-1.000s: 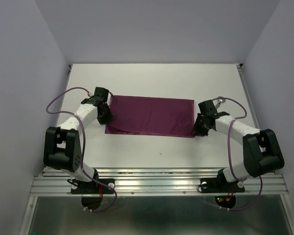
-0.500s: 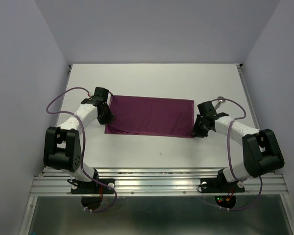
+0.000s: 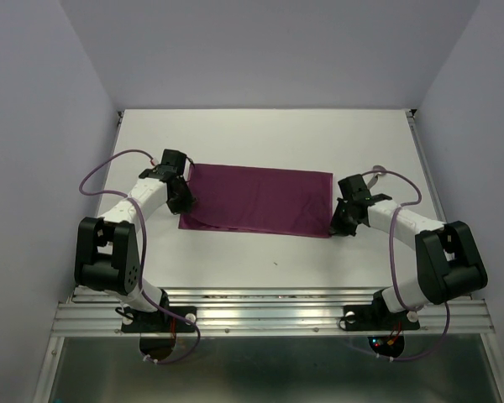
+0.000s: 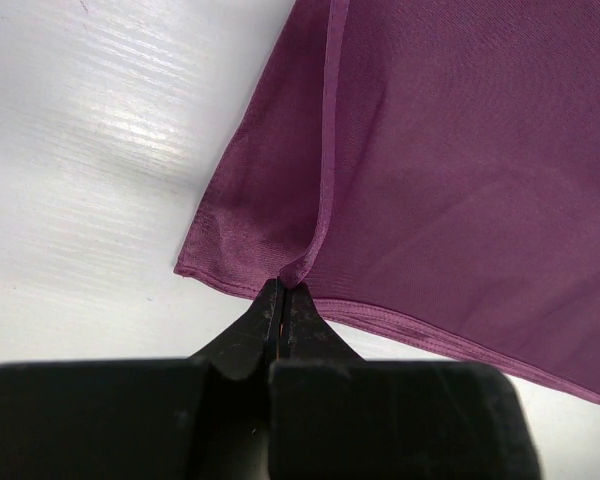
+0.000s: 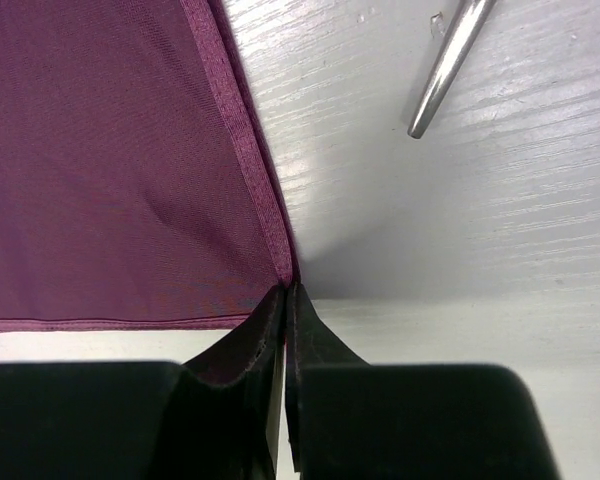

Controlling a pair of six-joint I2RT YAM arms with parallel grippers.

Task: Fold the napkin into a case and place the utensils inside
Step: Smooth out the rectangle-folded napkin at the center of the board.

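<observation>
- Since a second ago, the right end effector (image 5: 285, 298) has drawn its jaws together; they stood partly open before and are now almost touching.
- Its place at the napkin's near right corner has barely changed from the earlier overhead view.
- The left arm and the napkin (image 3: 256, 197) show no shift that I can make out.
- The napkin lies flat as a plum-purple rectangle on the white tabletop (image 3: 269, 134), long side running left to right between the two arms.
- The right end effector is closed on the napkin: in the right wrist view the hemmed corner runs down into the thin slit between the black fingertips.
- The cloth around that corner lies smooth, with one small crease a little inward from the hem.
- The left end effector (image 4: 283, 297) is fully closed, pinching the napkin's near left corner.
- In the left wrist view a hemmed upper layer rises from the pinch point, and a lower layer spreads out to the left beneath it.
- The cloth puckers slightly just above the left fingertips.
- One utensil (image 5: 443, 68), a slim shiny silver handle, lies on the bare tabletop to the right of the napkin's right edge, apart from the cloth.
- Only its rounded end is in view; the rest runs out of the top of the frame.
- Both wrists sit low, close to the tabletop.
</observation>
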